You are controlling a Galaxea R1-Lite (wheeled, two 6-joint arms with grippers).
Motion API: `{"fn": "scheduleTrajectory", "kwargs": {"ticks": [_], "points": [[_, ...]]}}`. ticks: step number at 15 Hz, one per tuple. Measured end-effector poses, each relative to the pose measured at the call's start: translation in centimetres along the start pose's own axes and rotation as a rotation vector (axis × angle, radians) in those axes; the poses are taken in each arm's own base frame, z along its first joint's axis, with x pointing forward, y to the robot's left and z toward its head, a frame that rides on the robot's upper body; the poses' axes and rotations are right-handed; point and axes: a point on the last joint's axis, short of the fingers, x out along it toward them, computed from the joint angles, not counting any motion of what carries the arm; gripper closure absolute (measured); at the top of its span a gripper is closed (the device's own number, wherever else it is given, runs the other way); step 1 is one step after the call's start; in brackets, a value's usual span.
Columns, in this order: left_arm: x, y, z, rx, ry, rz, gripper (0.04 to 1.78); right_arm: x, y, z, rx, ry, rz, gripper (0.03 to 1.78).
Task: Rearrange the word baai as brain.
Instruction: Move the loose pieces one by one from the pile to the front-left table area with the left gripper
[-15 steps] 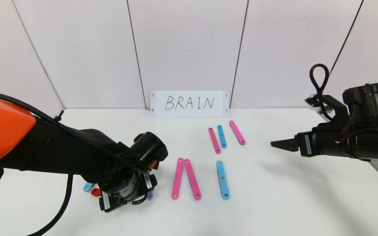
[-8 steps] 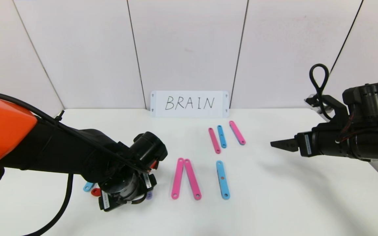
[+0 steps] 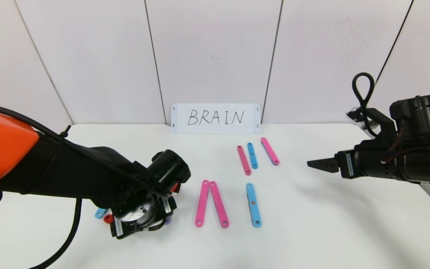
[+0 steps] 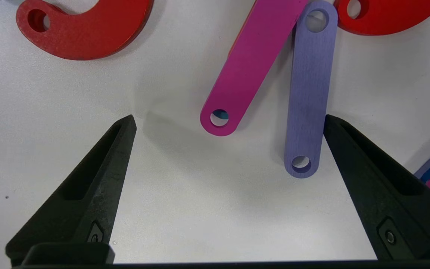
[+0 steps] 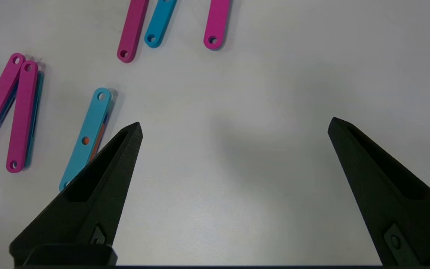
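Note:
My left gripper point(image 4: 230, 118) is open, pointing down close over the table's front left. Between its fingers lie the end of a magenta strip point(image 4: 252, 63) and a purple strip point(image 4: 308, 93), which lies along one finger point(image 4: 368, 175). Red curved pieces point(image 4: 88, 33) point(image 4: 386, 18) lie just beyond. In the head view the left wrist point(image 3: 140, 218) hides most of these; only a blue end point(image 3: 99, 213), a red bit point(image 3: 107, 218) and a purple bit show. Two pink strips point(image 3: 210, 203) form a V and a blue strip point(image 3: 253, 204) lies beside them. My right gripper point(image 3: 314, 163) is open and empty above the table's right.
Three short strips, pink point(image 3: 243, 160), blue point(image 3: 252, 155) and pink point(image 3: 270, 151), lie behind the blue strip. A white card point(image 3: 215, 118) with handwritten BRAIN leans on the back wall. Bare table point(image 5: 237, 168) lies under the right gripper.
My left wrist has turned slightly over the pieces and covers more of the purple strip's end. The right arm and the other strips have not moved.

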Motion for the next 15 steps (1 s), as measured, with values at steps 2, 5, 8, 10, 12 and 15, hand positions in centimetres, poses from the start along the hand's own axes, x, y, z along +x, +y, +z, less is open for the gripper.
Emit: {"fn": "scheduleTrajectory", "kwargs": {"ticks": [2,5,8,10,12,15], "points": [[-0.2,0.1,0.0,0.000,-0.002,-0.005,0.08,0.0,0.0,0.0,-0.001,-0.005,0.000,0.07],[-0.6,0.3,-0.1,0.001,-0.002,-0.013,0.08,0.0,0.0,0.0,-0.001,-0.004,0.000,0.07],[-1.0,0.6,-0.1,0.000,-0.005,-0.020,0.08,0.1,0.0,0.0,0.000,-0.002,-0.001,0.07],[-1.2,0.7,-0.1,-0.002,-0.007,-0.024,0.08,0.1,0.0,0.0,0.001,-0.001,-0.001,0.07],[-1.3,0.8,-0.1,-0.003,-0.008,-0.026,0.08,0.1,0.0,-0.1,0.000,-0.001,0.000,0.07],[-1.4,0.8,-0.1,-0.003,-0.010,-0.028,0.08,0.1,0.0,-0.1,0.001,0.000,-0.001,0.07]]}}
